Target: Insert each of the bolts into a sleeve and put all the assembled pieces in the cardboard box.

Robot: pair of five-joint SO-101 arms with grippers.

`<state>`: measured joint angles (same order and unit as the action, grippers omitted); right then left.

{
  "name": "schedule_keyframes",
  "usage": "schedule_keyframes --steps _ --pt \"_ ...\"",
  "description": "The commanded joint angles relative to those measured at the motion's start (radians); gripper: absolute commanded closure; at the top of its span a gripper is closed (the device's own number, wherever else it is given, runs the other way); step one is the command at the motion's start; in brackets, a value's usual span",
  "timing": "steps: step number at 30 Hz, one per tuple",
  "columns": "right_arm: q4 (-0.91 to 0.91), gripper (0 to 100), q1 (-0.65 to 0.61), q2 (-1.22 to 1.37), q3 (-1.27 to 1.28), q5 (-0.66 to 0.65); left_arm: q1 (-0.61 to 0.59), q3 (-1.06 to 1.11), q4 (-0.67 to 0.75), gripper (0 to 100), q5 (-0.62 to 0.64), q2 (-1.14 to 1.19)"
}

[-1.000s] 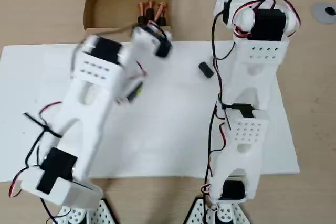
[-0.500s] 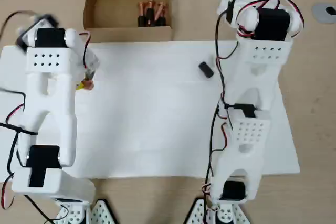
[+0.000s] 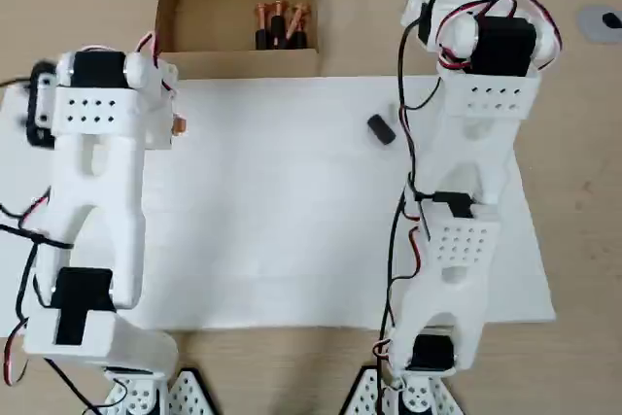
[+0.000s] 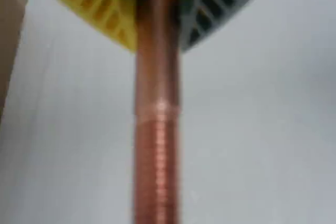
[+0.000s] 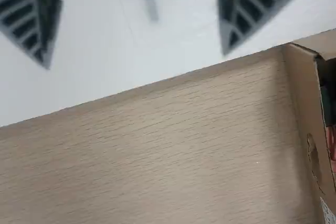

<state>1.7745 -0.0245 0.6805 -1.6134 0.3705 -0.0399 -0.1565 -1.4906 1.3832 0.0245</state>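
The left arm (image 3: 95,172) reaches over the far-left part of the white sheet (image 3: 282,211), and the left jaws, one yellow and one grey, are pinching a copper bolt (image 4: 156,129) by its smooth upper part. The threaded half sticks straight out past the jaw tips, above the sheet. From overhead, only the copper end peeks out beside that arm's wrist.

Beyond the left jaws, and off toward the other arm, sits the cardboard box (image 3: 185,7) on the wooden desk (image 5: 157,156), just past the sheet's far edge. Three assembled pieces (image 3: 280,24) lie side by side inside it, copper shafts pointing away and black ends toward the sheet.

The right arm (image 3: 476,143) reaches out along its own side of the sheet. The right jaws, both dark, are spread wide apart and hang over the line where the sheet meets the bare desk, with a corner of the box just off to one side of them.

One loose black sleeve (image 3: 380,129) lies on the sheet, short of the right jaws and on their box side, touching neither arm and well apart from the left jaws
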Motion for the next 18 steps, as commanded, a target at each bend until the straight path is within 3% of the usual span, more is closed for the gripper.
schedule_keyframes --steps 1,11,18 --pt "0.014 74.9 -0.008 -0.016 -0.051 0.009 -0.018 0.107 0.097 99 0.029 -0.007" --pt "0.014 74.9 -0.005 -0.016 -0.051 0.009 -0.011 0.47 0.348 99 0.006 -0.007" --pt "0.014 74.9 -0.005 -0.016 -0.051 0.009 -0.009 0.572 0.437 99 -0.005 -0.007"
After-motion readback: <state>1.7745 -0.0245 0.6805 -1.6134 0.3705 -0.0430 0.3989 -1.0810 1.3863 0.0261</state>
